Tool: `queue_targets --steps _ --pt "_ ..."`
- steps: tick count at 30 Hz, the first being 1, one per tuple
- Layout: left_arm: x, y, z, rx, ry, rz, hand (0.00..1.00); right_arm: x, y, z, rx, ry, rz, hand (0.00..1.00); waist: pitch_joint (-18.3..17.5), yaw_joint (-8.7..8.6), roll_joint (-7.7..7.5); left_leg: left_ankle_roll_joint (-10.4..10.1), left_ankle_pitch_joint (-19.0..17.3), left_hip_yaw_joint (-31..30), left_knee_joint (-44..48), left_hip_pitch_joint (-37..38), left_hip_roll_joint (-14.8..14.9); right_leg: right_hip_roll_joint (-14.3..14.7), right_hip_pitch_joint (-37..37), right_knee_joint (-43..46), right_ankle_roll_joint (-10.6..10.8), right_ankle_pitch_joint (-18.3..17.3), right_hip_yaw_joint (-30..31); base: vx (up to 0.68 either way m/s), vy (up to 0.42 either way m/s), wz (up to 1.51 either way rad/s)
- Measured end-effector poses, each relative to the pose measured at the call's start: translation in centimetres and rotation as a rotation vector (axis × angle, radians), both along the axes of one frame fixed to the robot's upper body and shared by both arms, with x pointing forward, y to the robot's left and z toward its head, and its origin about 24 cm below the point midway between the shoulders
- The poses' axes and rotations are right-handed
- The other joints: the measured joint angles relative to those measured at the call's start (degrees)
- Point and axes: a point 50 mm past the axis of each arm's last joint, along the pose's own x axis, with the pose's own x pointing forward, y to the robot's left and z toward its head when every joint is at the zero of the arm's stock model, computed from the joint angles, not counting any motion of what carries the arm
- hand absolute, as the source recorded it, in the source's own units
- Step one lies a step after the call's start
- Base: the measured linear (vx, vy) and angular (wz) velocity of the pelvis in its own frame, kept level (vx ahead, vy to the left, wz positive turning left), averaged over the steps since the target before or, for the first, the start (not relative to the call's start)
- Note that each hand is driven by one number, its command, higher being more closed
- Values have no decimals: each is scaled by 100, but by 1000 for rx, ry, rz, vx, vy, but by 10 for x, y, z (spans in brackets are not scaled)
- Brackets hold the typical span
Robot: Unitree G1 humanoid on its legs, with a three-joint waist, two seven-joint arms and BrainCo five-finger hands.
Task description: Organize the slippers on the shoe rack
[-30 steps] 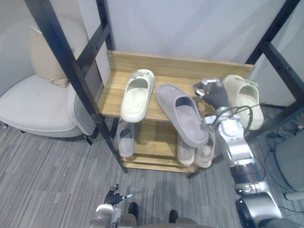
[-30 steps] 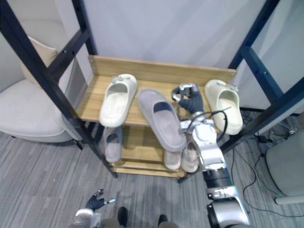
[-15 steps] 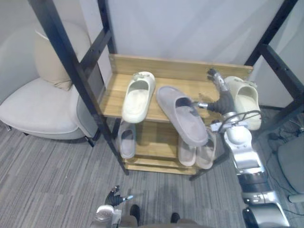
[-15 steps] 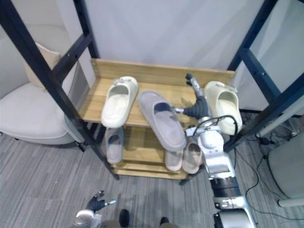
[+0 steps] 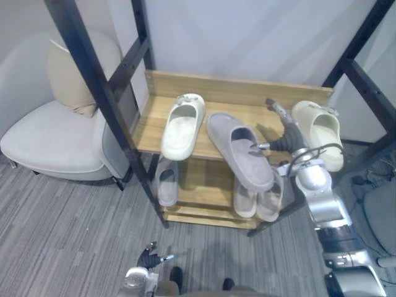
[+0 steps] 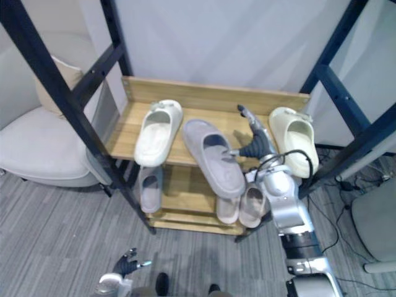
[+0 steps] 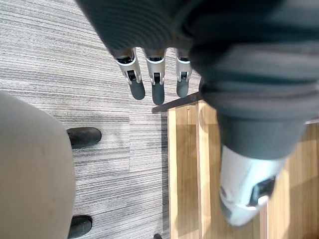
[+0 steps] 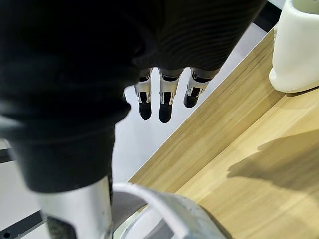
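wooden shoe rack (image 5: 154, 117), left eye view: top shelf carries three slippers. left cream slipper (image 5: 182, 127) and right cream slipper (image 5: 318, 133) lie straight; grey slipper (image 5: 238, 148) lies askew between them, its near end overhanging the front edge.
lower shelf, left eye view: small grey slipper (image 5: 166, 182) at left, beige pair (image 5: 257, 197) at right.
right hand (image 6: 255, 139), right eye view: above the top shelf, between grey slipper and right cream slipper. fingers straight and apart, thumb reaching toward the grey slipper's opening; contact cannot be confirmed.
left hand (image 7: 157, 84), left wrist view: hangs low by the rack's base, over the carpeted floor (image 7: 65, 64); fingers straight, holding nothing.
right wrist view: fingers (image 8: 164, 107) straight, nothing clasped. grey slipper's rim sits just beside the thumb; right cream slipper lies apart on the wood.
risk one: judged, a sideways push could pivot the grey slipper off the shelf to the floor. cause: it overhangs the edge and nothing grips it.
risk two: judged, a wide sweep of the fingers could knock the right cream slipper out of line. cause: it lies near the hand's outer side.
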Motion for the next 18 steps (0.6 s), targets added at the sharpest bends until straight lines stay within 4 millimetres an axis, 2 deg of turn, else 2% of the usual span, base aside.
queue_targets --steps 6,18 --pt "0 0 0 2 -1 -11 0 9 2 -12 -23 67 -6 0 -27 25 -11 9 12 -32 -1 -24 -4 -2 -4 1 0 0 -28 -2 -3 1" --pt "2 -1 1 2 -8 -13 0 33 12 -9 -26 103 0 0 -38 87 -10 14 44 -97 -2 -103 -7 0 -44 -2 -2 2 -99 -5 -7 2"
